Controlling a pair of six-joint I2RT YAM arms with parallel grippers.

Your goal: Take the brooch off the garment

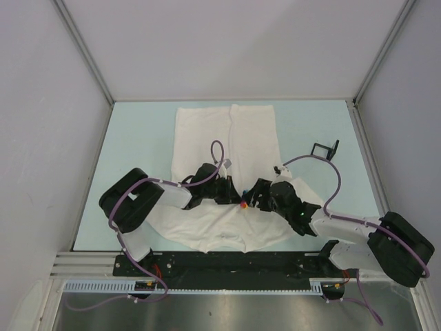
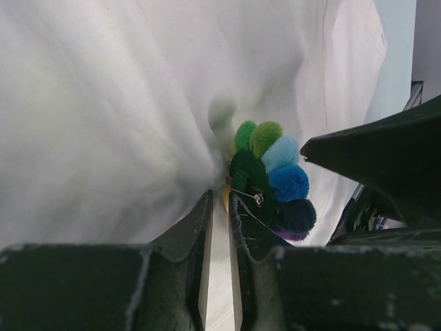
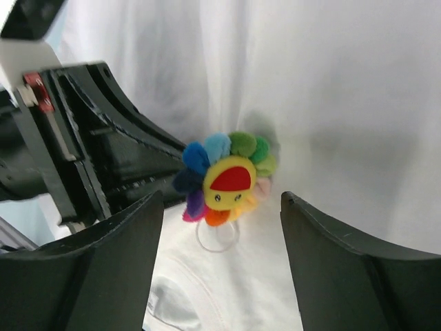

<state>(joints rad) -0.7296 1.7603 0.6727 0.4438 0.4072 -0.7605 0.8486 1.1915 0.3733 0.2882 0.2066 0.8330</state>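
Reaching in from the lower left of the top view, the left arm [image 1: 148, 196] is folding at the elbow, and the right arm [image 1: 344, 227] is pretty much mirroring it from the lower right. Both are meeting low in the centre of the frame. The left gripper [image 2: 220, 201] is pinching the edge of the brooch [image 2: 103, 103] with barely any gap. The right gripper [image 3: 222, 207] is hanging wide open, a finger on each side of the brooch, not touching it. The brooch is held up off the white cloth, facing the right wrist camera.
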